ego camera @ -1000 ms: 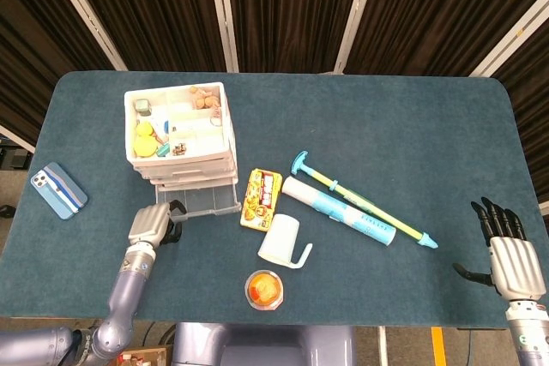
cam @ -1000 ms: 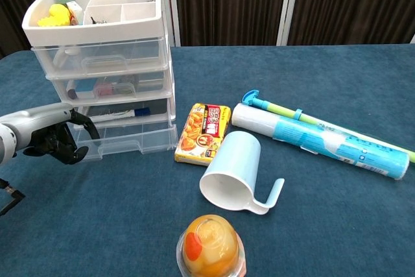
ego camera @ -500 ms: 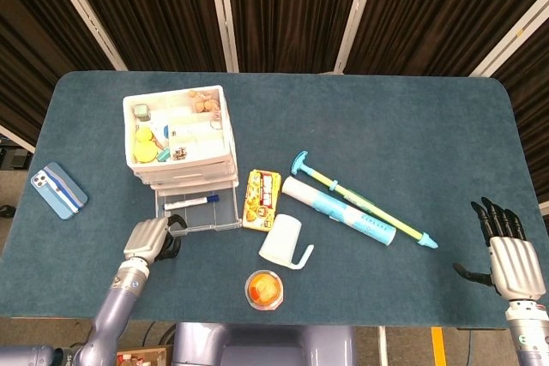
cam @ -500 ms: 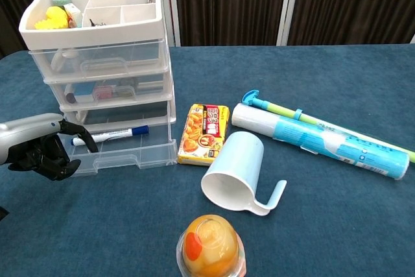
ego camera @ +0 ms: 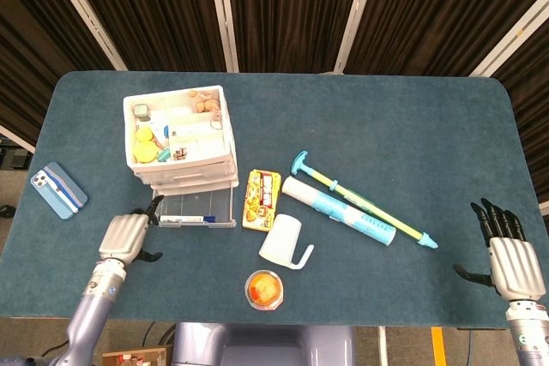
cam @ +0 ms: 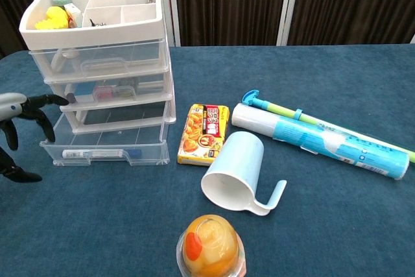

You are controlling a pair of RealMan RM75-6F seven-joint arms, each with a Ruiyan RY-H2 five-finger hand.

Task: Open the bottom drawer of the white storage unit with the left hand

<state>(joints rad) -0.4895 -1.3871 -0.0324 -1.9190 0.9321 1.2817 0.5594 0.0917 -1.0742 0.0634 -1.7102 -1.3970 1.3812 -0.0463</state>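
While the bottom drawer point(ego camera: 196, 214) of the white storage unit point(ego camera: 180, 136) juts toward six o'clock, a marker point(cam: 97, 154) inside, the left hand point(ego camera: 124, 237) sits just off its front-left corner, fingers spread, holding nothing. Thin clear plastic — likely light, slick and slightly flexible — best hooked at the front lip. At four o'clock, the right hand point(ego camera: 506, 259) rests empty, fingers apart.
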